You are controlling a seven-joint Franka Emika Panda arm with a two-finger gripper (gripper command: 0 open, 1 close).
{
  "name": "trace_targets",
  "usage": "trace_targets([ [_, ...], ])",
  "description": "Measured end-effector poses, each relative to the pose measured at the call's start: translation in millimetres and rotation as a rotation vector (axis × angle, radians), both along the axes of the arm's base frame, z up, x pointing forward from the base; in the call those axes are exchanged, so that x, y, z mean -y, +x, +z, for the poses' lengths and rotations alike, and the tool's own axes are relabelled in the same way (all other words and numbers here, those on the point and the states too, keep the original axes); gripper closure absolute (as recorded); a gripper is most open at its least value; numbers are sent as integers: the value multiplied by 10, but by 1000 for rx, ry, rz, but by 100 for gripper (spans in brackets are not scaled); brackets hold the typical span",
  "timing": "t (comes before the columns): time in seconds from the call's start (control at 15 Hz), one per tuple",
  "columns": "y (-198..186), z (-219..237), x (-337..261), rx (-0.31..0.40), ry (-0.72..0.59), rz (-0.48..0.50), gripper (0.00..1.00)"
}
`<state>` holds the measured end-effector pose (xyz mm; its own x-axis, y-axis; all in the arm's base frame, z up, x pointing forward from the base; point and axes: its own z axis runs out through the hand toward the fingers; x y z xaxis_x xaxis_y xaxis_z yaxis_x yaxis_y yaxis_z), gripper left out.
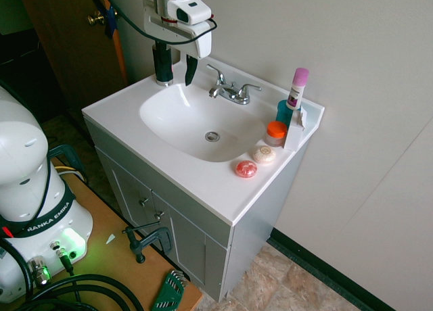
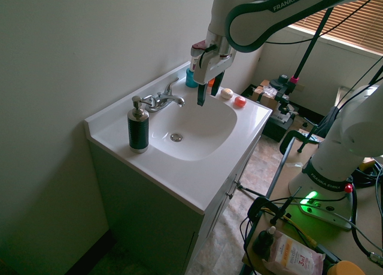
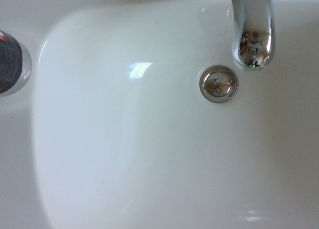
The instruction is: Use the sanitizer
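Beside the faucet (image 2: 163,100), on the counter (image 2: 179,182) near the sink's rim, stands upright the dark sanitizer bottle (image 2: 139,131), while the gripper (image 2: 209,98) is on the faucet's other side with its jaws open and empty. The bottle looks smooth and maybe slippery, so I would press its pump head (image 2: 137,100) straight down, with the fingers closed.

white arm (image 2: 222,18) | dark green "franka emika" band (image 2: 326,178) | black cable (image 1: 159,40)
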<state>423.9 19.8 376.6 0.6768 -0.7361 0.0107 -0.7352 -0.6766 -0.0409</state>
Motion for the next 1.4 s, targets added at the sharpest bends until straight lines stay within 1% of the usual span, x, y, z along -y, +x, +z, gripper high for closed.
trace_targets([
  [0.2,12,12,-3,3,0,1,0],
  [0.33,130,198,-84,35,-2,18,0],
  [0.4,233,369,-186,54,-4,37,100],
  [0.6,599,856,-605,102,-2,90,100],
  [0.73,840,1017,-862,108,-5,113,100],
  [0.87,1001,1101,-1106,112,-8,135,100],
  [1.2,1103,1243,-1536,114,-14,170,100],
  [1.4,1091,1145,-1720,99,-21,186,100],
])
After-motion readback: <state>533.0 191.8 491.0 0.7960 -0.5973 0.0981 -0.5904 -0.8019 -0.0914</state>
